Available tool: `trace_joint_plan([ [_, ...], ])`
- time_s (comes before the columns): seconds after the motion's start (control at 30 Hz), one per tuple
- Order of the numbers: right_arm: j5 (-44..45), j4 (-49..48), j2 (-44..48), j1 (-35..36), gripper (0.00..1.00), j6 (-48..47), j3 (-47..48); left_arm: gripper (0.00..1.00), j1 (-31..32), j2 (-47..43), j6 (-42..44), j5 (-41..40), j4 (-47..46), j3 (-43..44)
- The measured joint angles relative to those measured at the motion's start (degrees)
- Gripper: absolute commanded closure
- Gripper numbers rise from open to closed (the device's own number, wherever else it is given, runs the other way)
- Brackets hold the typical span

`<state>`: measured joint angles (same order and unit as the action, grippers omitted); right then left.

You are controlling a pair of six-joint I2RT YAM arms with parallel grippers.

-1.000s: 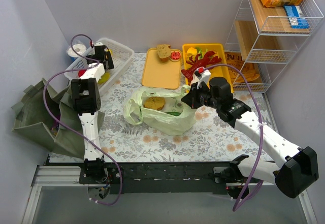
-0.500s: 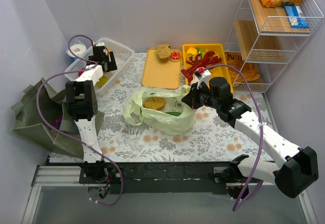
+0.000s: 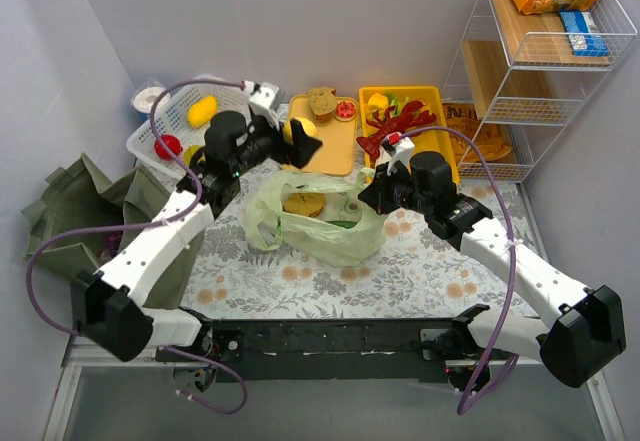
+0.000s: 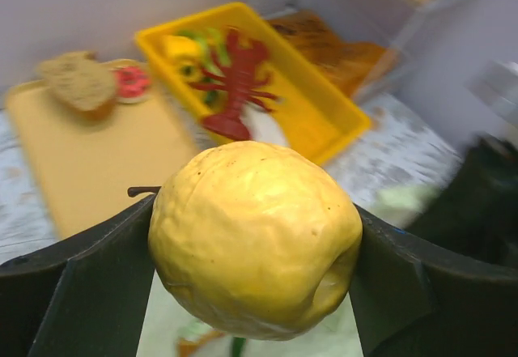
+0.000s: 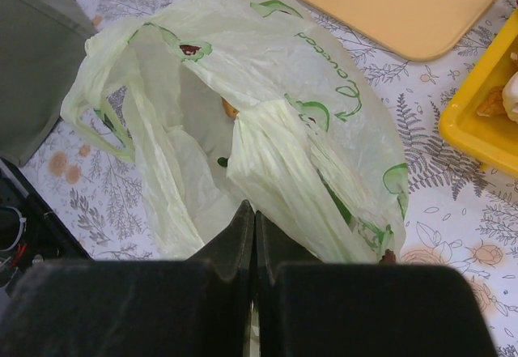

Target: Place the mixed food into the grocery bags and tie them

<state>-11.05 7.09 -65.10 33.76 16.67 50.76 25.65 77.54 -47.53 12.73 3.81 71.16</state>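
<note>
left fingers [image 4: 89,292] clamped on roundish yellow fruit [image 4: 255,227], aloft by orange tray [image 3: 325,151], dimple lower-right | right fingers [image 5: 146,308] pinching pale-green bag [image 5: 324,130] rim | bag's long axis left-right on surface [image 3: 420,261], mouth upward

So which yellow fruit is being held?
The yellow fruit gripped in the left hand; the other yellow fruit lies loose in the white basket.
</note>
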Motion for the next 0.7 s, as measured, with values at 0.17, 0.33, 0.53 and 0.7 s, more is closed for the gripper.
trace_joint_plan([
  [0.17,0.87,0.02,0.00,0.00,0.99,-0.20,0.02,0.52,9.42,-6.62,-2.19,10.29,-1.40,-11.54],
  [0.33,1.97,0.07,0.26,0.00,0.99,-0.26,0.02,0.52,11.61,-4.63,-4.72,13.99,0.70,-20.31],
  [0.53,2.32,0.09,0.79,0.00,0.99,-0.28,0.02,0.53,11.61,-2.23,-6.38,14.05,-0.20,-21.77],
  [0.7,2.34,0.17,0.79,0.00,0.99,-0.26,0.02,0.52,11.61,1.36,-7.39,13.29,-3.89,-21.49],
])
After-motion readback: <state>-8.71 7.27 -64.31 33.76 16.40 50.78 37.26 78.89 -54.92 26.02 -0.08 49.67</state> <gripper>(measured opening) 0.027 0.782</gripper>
